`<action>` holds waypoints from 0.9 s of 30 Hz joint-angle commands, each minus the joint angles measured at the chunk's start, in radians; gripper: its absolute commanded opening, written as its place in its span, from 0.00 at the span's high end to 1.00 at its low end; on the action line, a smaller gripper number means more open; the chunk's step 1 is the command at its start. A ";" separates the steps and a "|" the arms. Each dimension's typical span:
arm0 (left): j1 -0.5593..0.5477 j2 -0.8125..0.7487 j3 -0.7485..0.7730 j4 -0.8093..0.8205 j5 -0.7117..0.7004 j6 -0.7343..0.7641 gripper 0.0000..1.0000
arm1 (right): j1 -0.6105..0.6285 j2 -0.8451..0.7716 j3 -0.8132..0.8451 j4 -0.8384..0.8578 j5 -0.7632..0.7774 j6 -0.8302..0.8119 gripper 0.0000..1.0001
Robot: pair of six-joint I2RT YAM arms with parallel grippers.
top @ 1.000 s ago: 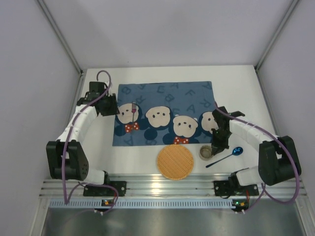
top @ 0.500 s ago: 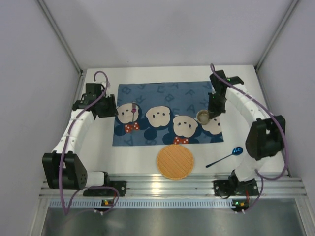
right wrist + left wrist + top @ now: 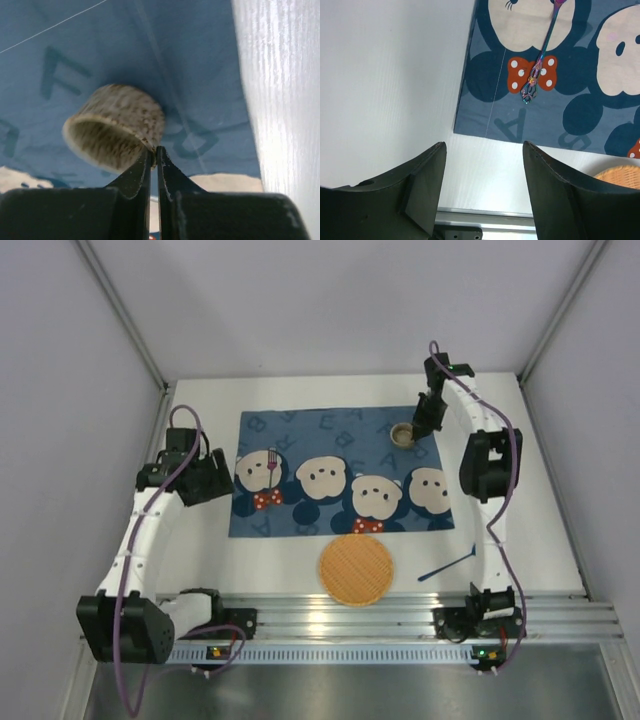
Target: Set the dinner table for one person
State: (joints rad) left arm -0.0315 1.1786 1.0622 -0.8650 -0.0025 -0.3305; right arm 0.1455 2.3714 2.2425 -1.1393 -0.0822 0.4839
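We are looking down on the large flat white rectangular desk [image 3: 270, 560], which fills the floor of the enclosure from the rail at the near edge to the walls behind and at both sides. A blue cloth mat printed with cartoon faces and letters [image 3: 330, 430] is lying across its middle, leaving bare white strips on every side, the widest ones to the right and left. The right hand [image 3: 422, 426] is reaching to the far right corner of that mat, its fingers pressed together on the rim of a small speckled beige cup [image 3: 402, 433]. In the right wrist view the hand [image 3: 153, 150] is pinching the cup [image 3: 115, 125] at its lip; the cup is tilting, and we cannot tell whether it is touching the cloth. The mat's right edge and open desk are running just beside it. The left hand [image 3: 213, 480] is hovering over bare desk just beside the mat's left edge, and in the left wrist view its fingers are standing wide apart [image 3: 484, 146] around nothing. A slim iridescent metal fork [image 3: 542, 55] is lying on the mat near its left edge. A round woven straw coaster [image 3: 355, 569] is sitting on the desk against the mat's near edge, and a thin dark blue spoon handle [image 3: 445, 567] is lying to its right, its bowl hidden behind the right arm.
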 commanded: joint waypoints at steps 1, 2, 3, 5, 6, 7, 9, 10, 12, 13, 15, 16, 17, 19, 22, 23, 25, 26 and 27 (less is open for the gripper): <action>0.004 -0.102 -0.025 -0.075 -0.021 -0.042 0.32 | -0.015 0.057 0.048 0.002 -0.033 0.053 1.00; 0.004 -0.134 -0.031 -0.083 -0.024 -0.041 0.32 | -0.024 0.066 0.043 0.013 -0.036 0.061 1.00; 0.004 -0.149 -0.036 -0.088 -0.024 -0.044 0.32 | -0.027 0.084 0.040 0.024 -0.042 0.061 1.00; 0.004 -0.192 -0.045 -0.107 -0.024 -0.044 0.32 | -0.030 0.098 0.034 0.046 -0.056 0.059 1.00; 0.004 -0.204 -0.048 -0.111 -0.027 -0.045 0.32 | -0.030 0.106 0.034 0.050 -0.059 0.059 1.00; 0.004 -0.214 -0.053 -0.115 -0.027 -0.045 0.32 | -0.030 0.106 0.025 0.050 -0.065 0.059 1.00; 0.004 -0.243 -0.056 -0.118 -0.013 -0.050 0.32 | -0.030 0.094 0.003 0.065 -0.073 0.058 0.98; 0.004 -0.246 -0.056 -0.118 -0.007 -0.051 0.32 | -0.030 0.086 -0.016 0.069 -0.076 0.058 0.94; 0.004 -0.254 -0.054 -0.117 0.027 -0.053 0.31 | -0.030 0.062 -0.034 0.079 -0.083 0.051 0.72; 0.004 -0.248 -0.054 -0.115 0.035 -0.051 0.31 | -0.030 0.052 -0.043 0.081 -0.085 0.047 0.61; 0.004 -0.240 -0.053 -0.109 0.059 -0.048 0.31 | -0.030 0.019 -0.043 0.079 -0.087 0.038 0.41; 0.004 -0.231 -0.045 -0.106 0.074 -0.047 0.27 | -0.030 0.003 -0.044 0.081 -0.085 0.033 0.36; 0.004 -0.226 -0.038 -0.104 0.078 -0.048 0.27 | -0.030 -0.012 -0.044 0.082 -0.080 0.024 0.32; 0.004 -0.232 -0.024 -0.079 0.096 -0.045 0.26 | -0.034 -0.070 -0.063 0.079 -0.062 0.015 0.30; 0.004 -0.244 -0.034 -0.008 0.153 -0.032 0.21 | -0.034 -0.182 -0.150 0.090 -0.016 -0.010 0.29; 0.004 -0.240 -0.047 0.004 0.201 -0.030 0.17 | -0.034 -0.255 -0.188 0.101 -0.005 -0.021 0.29; 0.002 -0.209 -0.103 0.039 0.266 -0.031 0.16 | -0.034 -0.338 -0.342 0.157 0.025 -0.031 0.27; -0.001 -0.195 -0.134 0.056 0.351 -0.031 0.11 | -0.032 -0.425 -0.404 0.183 0.032 -0.039 0.22; -0.024 -0.183 -0.199 0.075 0.377 -0.033 0.09 | -0.034 -0.466 -0.528 0.232 0.035 -0.045 0.20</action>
State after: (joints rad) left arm -0.0345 0.9592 0.9680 -0.8688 0.2104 -0.3641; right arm 0.1131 2.1056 1.8816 -1.0096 -0.0967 0.4751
